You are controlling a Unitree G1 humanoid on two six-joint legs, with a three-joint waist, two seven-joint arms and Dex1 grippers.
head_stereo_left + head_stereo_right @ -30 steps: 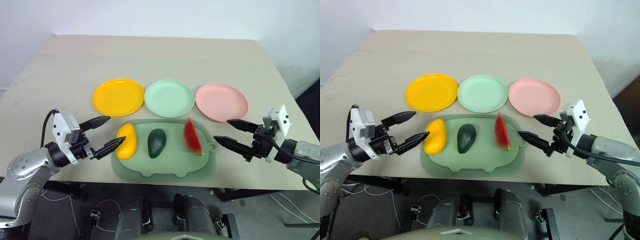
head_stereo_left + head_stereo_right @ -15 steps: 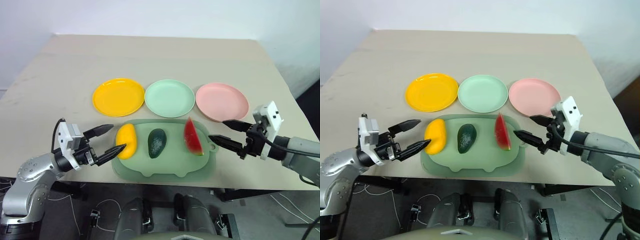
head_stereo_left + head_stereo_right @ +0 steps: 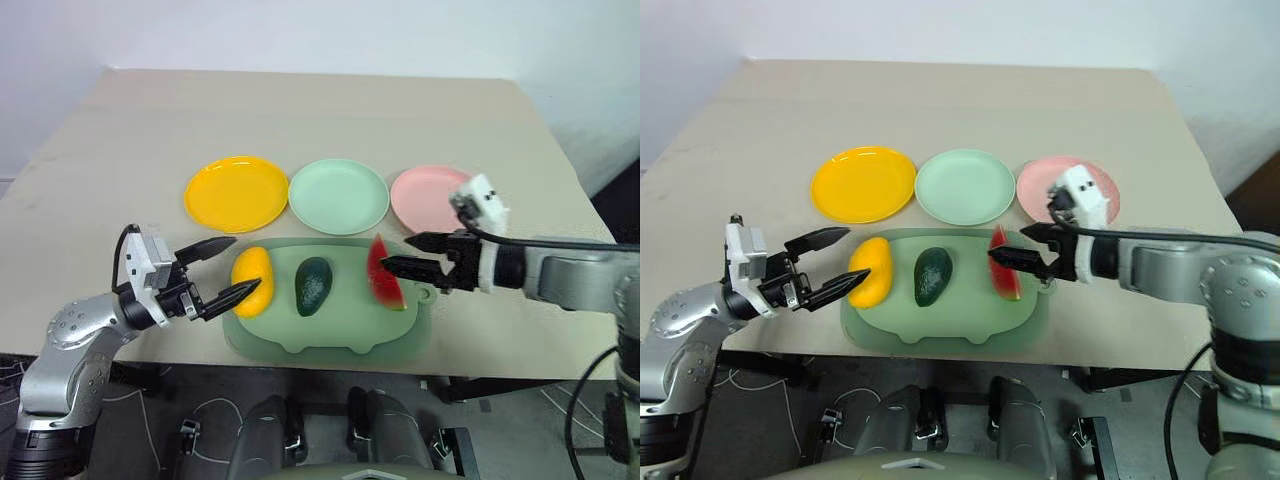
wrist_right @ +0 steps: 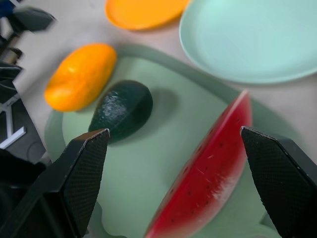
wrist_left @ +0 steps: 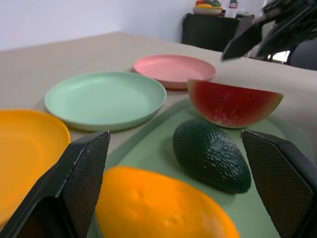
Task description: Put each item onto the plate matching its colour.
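On the pale green tray (image 3: 330,338) lie the yellow-orange mango (image 3: 252,281), the dark green avocado (image 3: 314,285) and the red watermelon wedge (image 3: 385,275). Behind the tray stand the yellow plate (image 3: 237,193), the mint green plate (image 3: 338,196) and the pink plate (image 3: 430,195), all bare. My left gripper (image 3: 249,262) is open at the mango's left side, one finger on each side of it. My right gripper (image 3: 395,253) is open, one tip reaching over the wedge's upper part. In the right wrist view the watermelon (image 4: 208,168) lies between the spread fingers.
The tray sits close to the table's (image 3: 300,110) near edge. A small tab (image 3: 426,295) sticks out from the tray's right side beside the wedge. The tabletop stretches far behind the plates.
My right gripper has swung left from beside the table's right edge to the watermelon wedge, and its wrist has rolled. The left gripper has hardly moved. The items lie as before.
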